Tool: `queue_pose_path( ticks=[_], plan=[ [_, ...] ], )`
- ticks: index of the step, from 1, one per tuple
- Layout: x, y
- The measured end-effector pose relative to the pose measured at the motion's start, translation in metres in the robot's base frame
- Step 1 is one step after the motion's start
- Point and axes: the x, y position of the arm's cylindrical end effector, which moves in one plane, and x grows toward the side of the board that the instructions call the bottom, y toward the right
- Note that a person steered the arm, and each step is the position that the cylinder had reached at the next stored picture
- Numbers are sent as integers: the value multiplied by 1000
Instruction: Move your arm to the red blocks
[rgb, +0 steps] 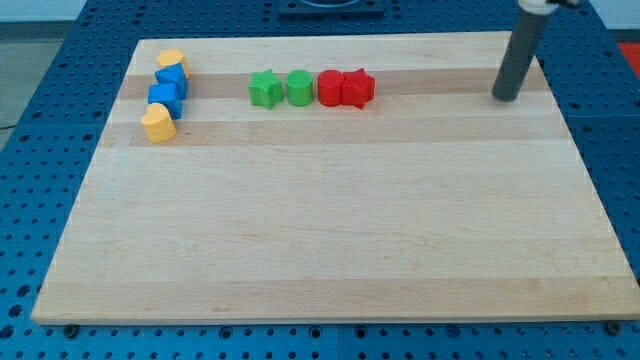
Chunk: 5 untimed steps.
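Observation:
Two red blocks sit side by side near the view's top middle: a rounded red block (330, 88) and a red star-shaped block (358, 88) touching its right side. My tip (507, 97) rests on the board at the view's top right, well to the right of the red star block and apart from every block. The dark rod rises from it toward the view's top edge.
A green star block (265, 88) and a green rounded block (299, 87) sit just left of the red ones. At the top left, a yellow block (171, 61), two blue blocks (172, 79) (165, 98) and another yellow block (158, 123) form a column. The wooden board's right edge (590, 170) lies near the tip.

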Motion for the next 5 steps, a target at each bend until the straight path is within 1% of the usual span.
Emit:
queue_pose_path(
  ticks=[1,2,3,4,5],
  plan=[
    [57,-21],
    [89,-64],
    [92,-132],
    [82,-185],
    [43,-203]
  ],
)
